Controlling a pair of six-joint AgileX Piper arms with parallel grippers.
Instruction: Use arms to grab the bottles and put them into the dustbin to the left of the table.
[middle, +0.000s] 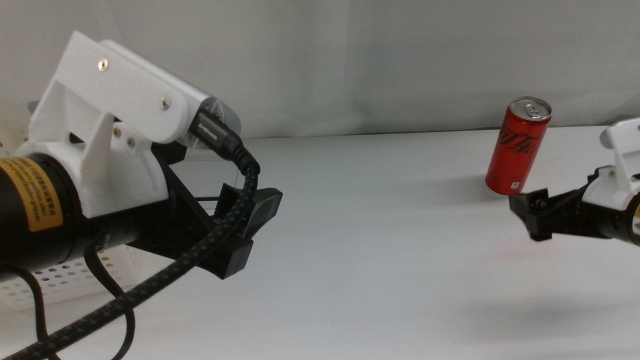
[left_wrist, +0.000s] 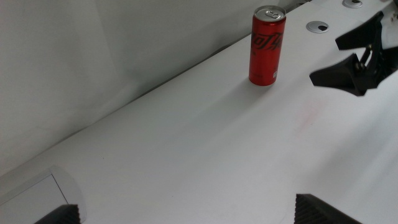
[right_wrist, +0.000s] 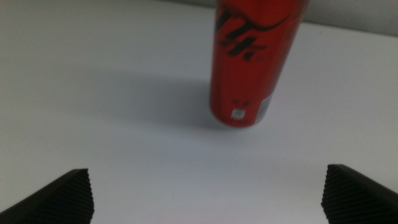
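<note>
Black cursive script down the red can (left_wrist: 268, 45), likely a cola logo (letters not cleanly legible). Small white panel near its base, unreadable. Yellow label with dark print on the left arm's cylinder (middle: 30, 195), too blurred to read.

— What is seen across the upper part of the frame in the middle view?
— A plain pale wall (middle: 350, 60) is shown there, unmarked, spanning from the left edge to the right.
— Is anything else noted?
— Two round grey caps (left_wrist: 320, 26) are seen in the left wrist view, set near each other; one is cut off by the frame edge.
</note>
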